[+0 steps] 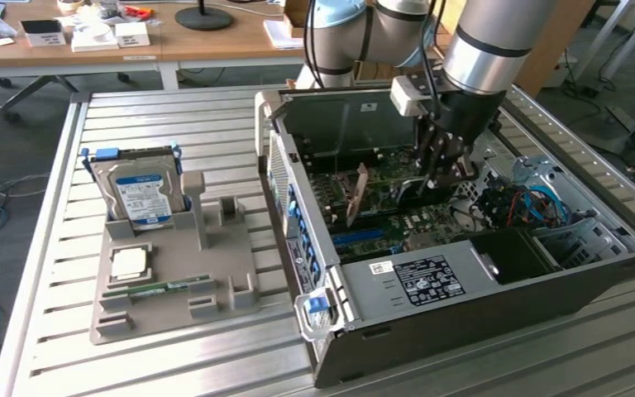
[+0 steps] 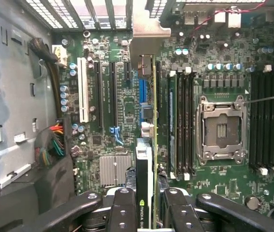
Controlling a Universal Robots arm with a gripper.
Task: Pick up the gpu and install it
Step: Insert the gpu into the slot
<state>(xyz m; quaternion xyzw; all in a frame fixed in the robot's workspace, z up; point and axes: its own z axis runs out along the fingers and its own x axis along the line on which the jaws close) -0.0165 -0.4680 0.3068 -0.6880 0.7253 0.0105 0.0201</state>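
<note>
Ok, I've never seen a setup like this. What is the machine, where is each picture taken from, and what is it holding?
The machine is a robot arm reaching into an open computer case that lies on a slatted metal table. The exterior view comes from a camera off the arm; the wrist view comes from one on its wrist, looking past the jaws at the motherboard. The jaws are closed on the gpu, seen edge-on, standing upright over the board. Beside the case, a grey holder carries a hard drive and a memory stick.
</note>
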